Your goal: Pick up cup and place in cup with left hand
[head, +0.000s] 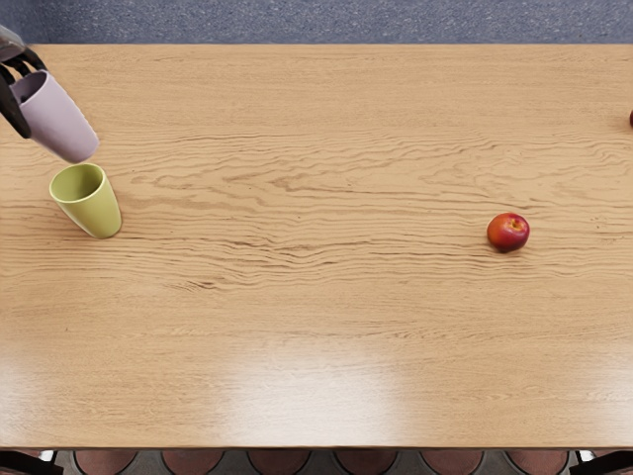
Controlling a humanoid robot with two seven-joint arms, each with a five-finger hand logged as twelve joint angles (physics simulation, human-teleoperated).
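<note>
1. Left hand [14, 57], one, dark-fingered; enters at the upper left corner, partly cut off by the picture's left edge. Fingers curled about the upper part of a cup, one long finger down its outer left side, others by the rim.
2. Lilac cup [61, 121], one, in that grasp; mouth toward the upper left of the view, base toward the lower right. True tilt and height over the wood: cannot be told.
3. Yellow-green cup [92, 204], one, upright on the table, mouth up, near the left edge of view. Its rim shows just below the lilac cup's base; the gap in depth is unclear.
4. Table [297, 327], wood-grained; far edge across the top of view, near edge along the bottom, both sides running out of frame. A broad stretch of wood separates the yellow-green cup from item 5.
5. Red fruit [508, 232], one, on the table's right half, well apart from both cups and inward of the table's near and far edges.
</note>
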